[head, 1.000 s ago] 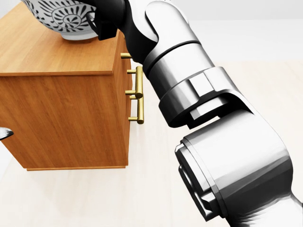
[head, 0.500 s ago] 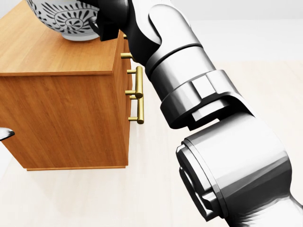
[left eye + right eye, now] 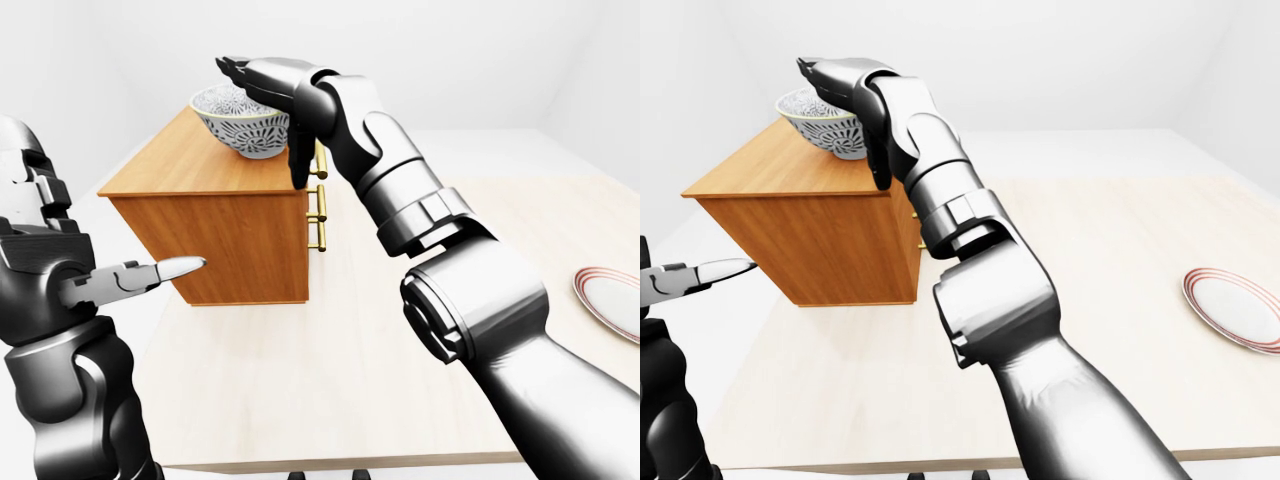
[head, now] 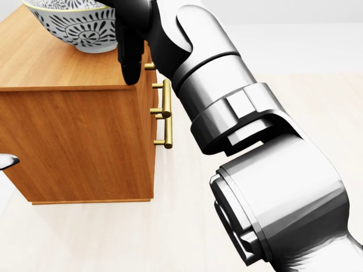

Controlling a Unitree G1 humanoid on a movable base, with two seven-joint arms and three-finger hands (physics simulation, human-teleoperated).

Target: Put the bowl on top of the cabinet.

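The white bowl (image 3: 240,125) with a dark blue leaf pattern stands upright on the wooden cabinet's top (image 3: 165,170), near its right edge. My right hand (image 3: 268,100) is open over it. Its fingers (image 3: 240,70) stretch flat above the rim and its thumb (image 4: 129,62) hangs down past the cabinet's upper right corner. Nothing is closed round the bowl. My left hand (image 3: 150,275) is open at the left of the left-eye view, level with the cabinet's side and apart from it.
The cabinet (image 3: 215,245) stands on a pale table (image 3: 330,380) and has brass handles (image 3: 321,215) on its right face. A red-rimmed white plate (image 3: 610,305) lies at the table's far right. My right arm fills much of the head view.
My right hand has opened off the bowl, its thumb swinging down beside the cabinet corner. The bowl has gone from tilted to level on the cabinet top.
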